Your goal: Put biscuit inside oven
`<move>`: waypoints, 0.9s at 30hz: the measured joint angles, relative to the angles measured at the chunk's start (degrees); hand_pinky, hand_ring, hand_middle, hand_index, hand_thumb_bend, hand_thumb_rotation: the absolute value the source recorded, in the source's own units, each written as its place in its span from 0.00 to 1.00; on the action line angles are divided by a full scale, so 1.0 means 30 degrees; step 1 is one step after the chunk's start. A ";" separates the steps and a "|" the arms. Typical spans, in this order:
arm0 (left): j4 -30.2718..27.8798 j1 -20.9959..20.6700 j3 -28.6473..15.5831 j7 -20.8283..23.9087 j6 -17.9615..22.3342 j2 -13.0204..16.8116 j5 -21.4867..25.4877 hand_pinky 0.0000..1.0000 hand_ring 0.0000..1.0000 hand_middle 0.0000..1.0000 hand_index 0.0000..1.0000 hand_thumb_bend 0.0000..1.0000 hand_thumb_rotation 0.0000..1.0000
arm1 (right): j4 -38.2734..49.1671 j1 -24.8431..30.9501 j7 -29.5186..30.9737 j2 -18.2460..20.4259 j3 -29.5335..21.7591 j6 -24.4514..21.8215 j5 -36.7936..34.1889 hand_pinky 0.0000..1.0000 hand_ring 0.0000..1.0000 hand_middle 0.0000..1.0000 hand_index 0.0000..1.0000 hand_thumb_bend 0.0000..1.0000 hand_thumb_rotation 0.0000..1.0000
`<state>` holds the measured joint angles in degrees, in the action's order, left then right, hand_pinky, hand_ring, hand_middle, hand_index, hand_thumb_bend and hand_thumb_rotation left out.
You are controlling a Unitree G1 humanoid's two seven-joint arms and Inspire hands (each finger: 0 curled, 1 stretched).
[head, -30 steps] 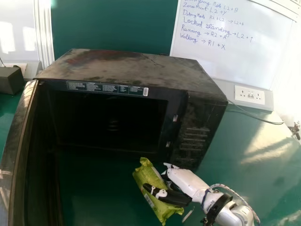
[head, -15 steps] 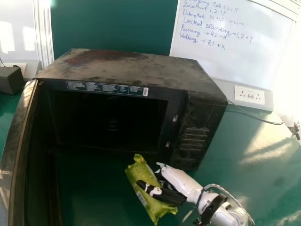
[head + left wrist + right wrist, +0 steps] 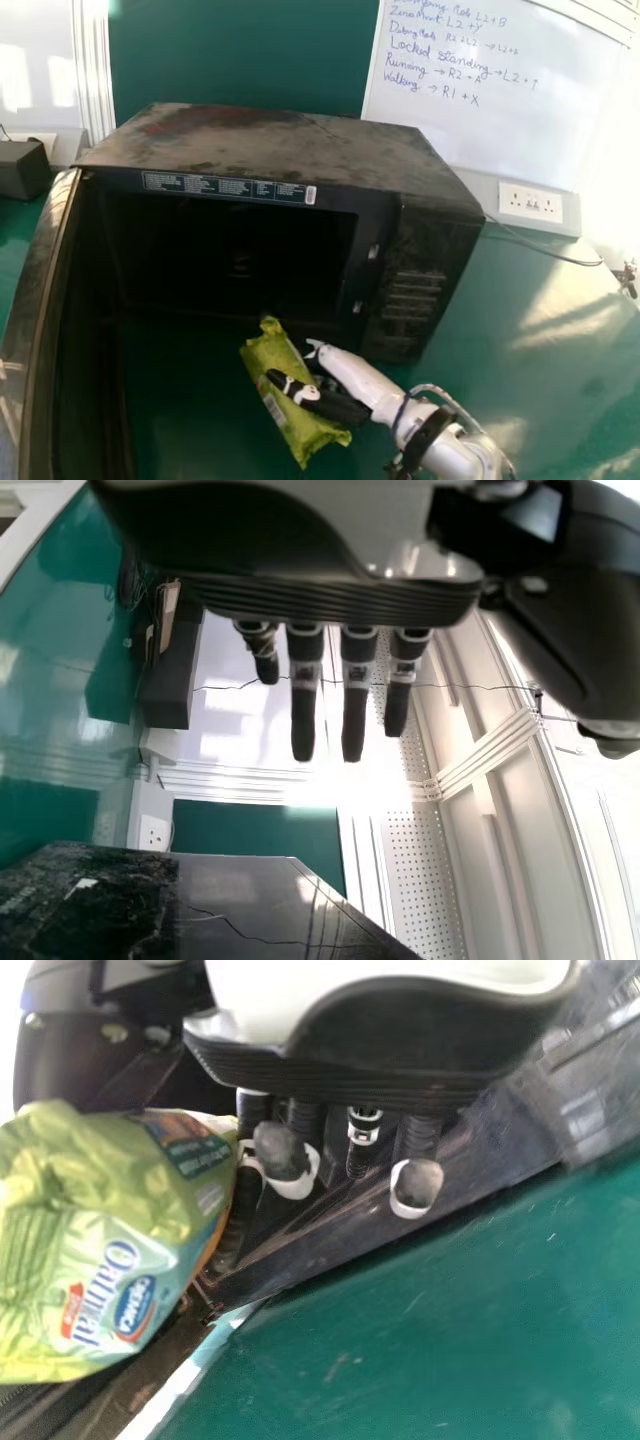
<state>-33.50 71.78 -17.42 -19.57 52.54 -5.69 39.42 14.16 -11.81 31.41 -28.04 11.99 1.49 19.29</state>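
My right robot hand (image 3: 338, 403) was holding the biscuit packet (image 3: 290, 400), pinched with a dark digit across its near face. The green packet lay along the left side of that hand, tilted, its upper end pointing at the oven's opening but out in front of it. My left robot hand (image 3: 302, 720), in its own wrist view, hung with its fingers straight and apart. Under my right hand and out to its right spread the green surface (image 3: 540, 330). Just beyond the hand stood the black microwave oven (image 3: 280, 140), its dark cavity (image 3: 230, 260) ahead and to the left, its open door (image 3: 40, 300) well to the left. Farther off, beyond and right of the hand, were a socket panel (image 3: 530, 203) and, above it, a whiteboard (image 3: 480, 120).
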 measured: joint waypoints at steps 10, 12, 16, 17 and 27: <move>-0.0037 0.0048 0.0141 0.0057 -0.0016 0.0003 0.0019 0.68 0.60 0.66 0.87 0.73 0.74 | -0.1535 -0.1453 -0.1081 0.1663 0.0559 -0.0593 0.0300 0.00 0.00 0.00 0.08 0.65 0.00; -0.0003 0.0049 0.0140 0.0050 0.0007 0.0003 0.0011 0.73 0.69 0.74 0.87 0.73 0.74 | -0.2033 -0.2013 -0.1301 0.1902 0.0690 -0.0600 0.0526 0.00 0.00 0.00 0.08 0.65 0.00; 0.0008 0.0077 0.0175 0.0045 0.0009 0.0002 0.0008 0.77 0.75 0.79 0.87 0.73 0.74 | -0.3113 -0.3103 -0.1552 0.2254 0.0998 -0.0546 0.0698 0.00 0.00 0.00 0.08 0.65 0.00; 0.0015 0.0082 0.0173 0.0042 0.0024 0.0001 -0.0010 0.74 0.72 0.77 0.87 0.73 0.73 | -0.3318 -0.3336 -0.1648 0.2334 0.1059 -0.0518 0.0751 0.00 0.00 0.00 0.08 0.65 0.00; 0.0226 0.0080 0.0240 -0.0259 0.0389 0.0004 0.0006 0.88 0.73 0.77 0.85 0.72 0.71 | -0.6429 -0.5973 -0.2970 0.3208 0.1775 0.0403 0.1603 0.00 0.00 0.00 0.09 0.64 0.00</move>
<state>-32.82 72.02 -16.70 -20.35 53.70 -5.67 39.44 -5.13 -29.73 22.50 -18.41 17.32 2.70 24.09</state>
